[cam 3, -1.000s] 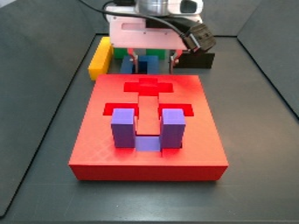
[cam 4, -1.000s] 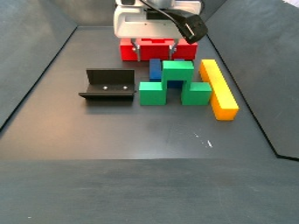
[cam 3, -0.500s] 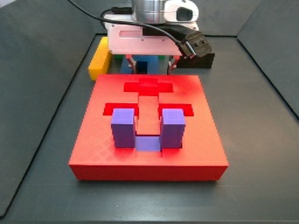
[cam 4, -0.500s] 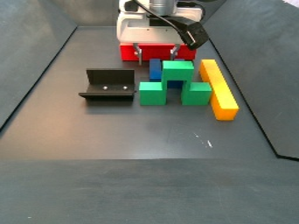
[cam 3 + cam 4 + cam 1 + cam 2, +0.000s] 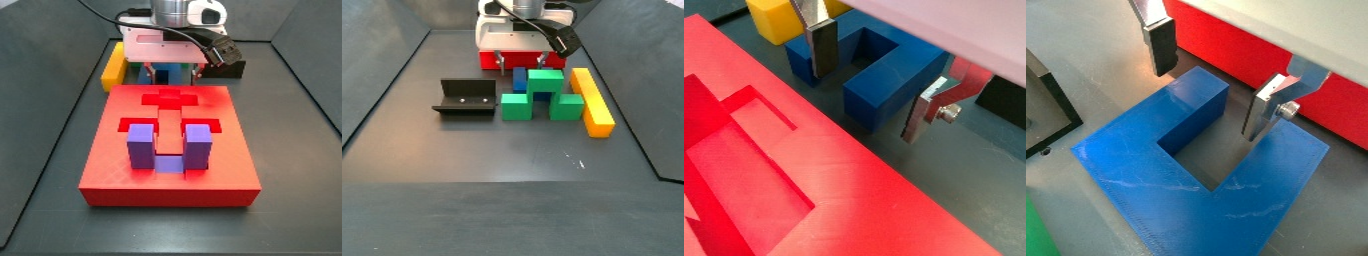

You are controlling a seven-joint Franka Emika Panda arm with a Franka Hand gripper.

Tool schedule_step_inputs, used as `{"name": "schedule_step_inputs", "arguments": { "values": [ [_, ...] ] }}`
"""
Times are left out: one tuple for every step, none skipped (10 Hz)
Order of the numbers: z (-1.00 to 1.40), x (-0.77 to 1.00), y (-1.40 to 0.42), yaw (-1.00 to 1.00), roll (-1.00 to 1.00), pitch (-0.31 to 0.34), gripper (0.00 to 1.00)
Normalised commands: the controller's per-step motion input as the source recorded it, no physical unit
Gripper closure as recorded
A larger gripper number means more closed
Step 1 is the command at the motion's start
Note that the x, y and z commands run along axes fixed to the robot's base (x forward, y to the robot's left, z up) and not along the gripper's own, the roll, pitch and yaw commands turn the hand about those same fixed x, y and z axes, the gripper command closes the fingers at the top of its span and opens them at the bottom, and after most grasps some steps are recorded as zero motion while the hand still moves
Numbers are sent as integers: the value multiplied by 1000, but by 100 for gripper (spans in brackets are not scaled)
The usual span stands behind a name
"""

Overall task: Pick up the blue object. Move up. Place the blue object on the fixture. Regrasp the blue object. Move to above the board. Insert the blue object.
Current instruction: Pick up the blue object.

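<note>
**Ana:** Wrist views first. Where does the gripper (image 5: 1213,85) sit?

**Ben:** Low over the blue object (image 5: 1200,170), jaws spread wide and holding nothing. In both wrist views one prong of the block lies between the two silver fingers (image 5: 822,50), and neither pad touches it. The other prong lies outside the gripper, beyond one finger (image 5: 1273,105).

**Ana:** What lies around it?

**Ben:** In a wrist view the board (image 5: 791,180) runs just beside the blue object, on the side of the prong tips. A yellow bar (image 5: 771,18) shows past the far finger. In the other wrist picture, the fixture (image 5: 1046,110) appears at the edge, apart from the block.

**Ana:** And the side views, left to right?

**Ben:** In a side view, the fixture (image 5: 464,98) stands well left of the gripper (image 5: 520,62). A green stepped block (image 5: 543,95) is nearer the camera than the gripper, apart from the blue object (image 5: 520,78), then the yellow bar (image 5: 591,100) on the right. From the opposite side, the board (image 5: 127,175) lies in front of the gripper (image 5: 167,68), with a purple U-shaped block (image 5: 170,147) standing in its recess.
</note>
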Motion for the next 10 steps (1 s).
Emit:
{"name": "schedule_step_inputs", "arguments": {
  "values": [
    [0, 0, 0, 0, 0, -6, 0],
    [0, -29, 0, 29, 0, -29, 0],
    [0, -74, 0, 23, 19, -74, 0],
    [0, 0, 0, 0, 0, 0, 100],
    [0, 0, 0, 0, 0, 0, 100],
    [0, 0, 0, 0, 0, 0, 100],
    [0, 0, 0, 0, 0, 0, 100],
    [0, 0, 0, 0, 0, 0, 100],
    [0, 0, 0, 0, 0, 0, 100],
    [0, 0, 0, 0, 0, 0, 100]
  ]
}}
